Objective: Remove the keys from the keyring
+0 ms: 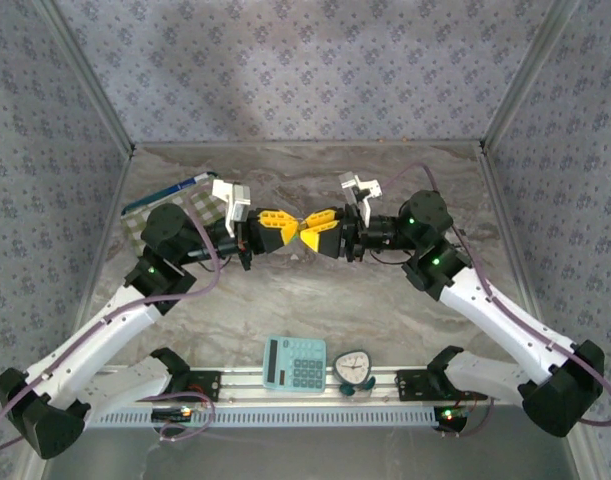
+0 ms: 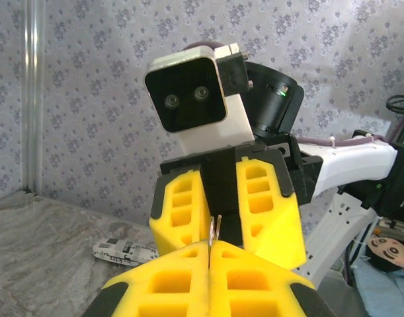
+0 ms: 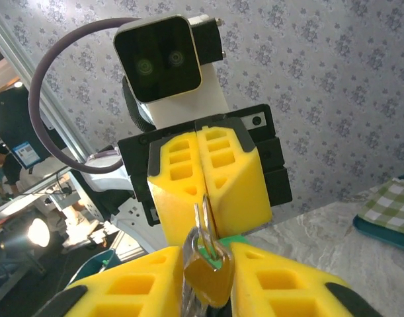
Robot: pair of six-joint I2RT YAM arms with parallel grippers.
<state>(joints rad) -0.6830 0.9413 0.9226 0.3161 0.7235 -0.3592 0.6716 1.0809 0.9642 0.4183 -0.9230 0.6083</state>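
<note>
Both grippers meet above the middle of the table. My left gripper (image 1: 291, 226) is shut on the thin metal keyring (image 2: 212, 230), whose two wire loops stick up from between its yellow fingers (image 2: 162, 277). In the right wrist view the keyring (image 3: 203, 214) runs into the left gripper's closed fingers (image 3: 178, 178). My right gripper (image 1: 315, 233) faces it, part open around the keys. A yellow-capped key (image 3: 209, 272) sits between its fingers, with a green-capped key (image 3: 223, 246) behind. The key blades are hidden below.
A light blue calculator (image 1: 295, 362) and a small round timer (image 1: 353, 367) lie near the front rail. A green checked cloth on a tray (image 1: 150, 215) with a blue pen (image 1: 175, 189) sits at the back left. A printed packet (image 2: 125, 249) lies on the marble table (image 1: 385, 300).
</note>
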